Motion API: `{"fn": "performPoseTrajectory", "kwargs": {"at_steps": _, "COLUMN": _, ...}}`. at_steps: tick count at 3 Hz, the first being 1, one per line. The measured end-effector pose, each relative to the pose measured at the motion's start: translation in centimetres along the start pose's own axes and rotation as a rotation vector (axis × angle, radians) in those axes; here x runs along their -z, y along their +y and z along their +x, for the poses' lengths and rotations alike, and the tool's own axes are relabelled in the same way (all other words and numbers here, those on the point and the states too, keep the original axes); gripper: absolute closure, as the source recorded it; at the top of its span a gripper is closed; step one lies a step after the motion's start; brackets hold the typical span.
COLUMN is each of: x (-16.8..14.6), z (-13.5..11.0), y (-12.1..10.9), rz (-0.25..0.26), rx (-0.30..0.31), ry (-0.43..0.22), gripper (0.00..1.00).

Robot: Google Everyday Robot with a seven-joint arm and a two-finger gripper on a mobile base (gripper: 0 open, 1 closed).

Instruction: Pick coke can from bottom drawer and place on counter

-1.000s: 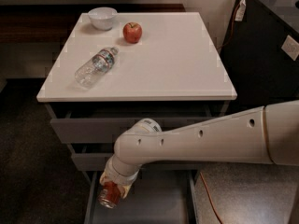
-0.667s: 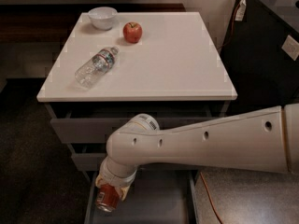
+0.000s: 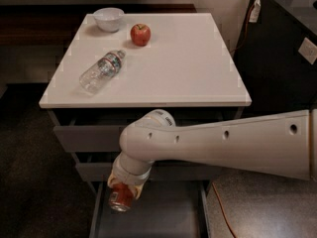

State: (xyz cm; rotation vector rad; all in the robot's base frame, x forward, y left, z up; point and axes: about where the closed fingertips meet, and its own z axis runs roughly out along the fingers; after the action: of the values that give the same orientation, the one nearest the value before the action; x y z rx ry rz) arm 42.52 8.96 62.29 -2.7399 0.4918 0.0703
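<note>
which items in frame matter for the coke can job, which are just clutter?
In the job:
- coke can, held in the gripper
- bottom drawer, open under the gripper
- counter, where the can goes

Lying about, all on the counter:
- water bottle, on its side
- apple
- white bowl

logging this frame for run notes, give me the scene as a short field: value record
gripper: below the counter front, over the open bottom drawer, shut on coke can
coke can: held tilted in the gripper
bottom drawer: pulled open
counter: holds water bottle lying down, apple, white bowl
task step: can not yet on counter
</note>
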Motion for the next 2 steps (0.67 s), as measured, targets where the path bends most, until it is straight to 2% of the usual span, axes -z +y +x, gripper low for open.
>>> {"fn": "performPoseTrajectory", "kwargs": {"at_steps": 2, "x": 4.0, "z": 6.3, "y": 0.8, "rz": 0.005, "rx": 0.111, "ry": 0.043, "gripper": 1.0}}
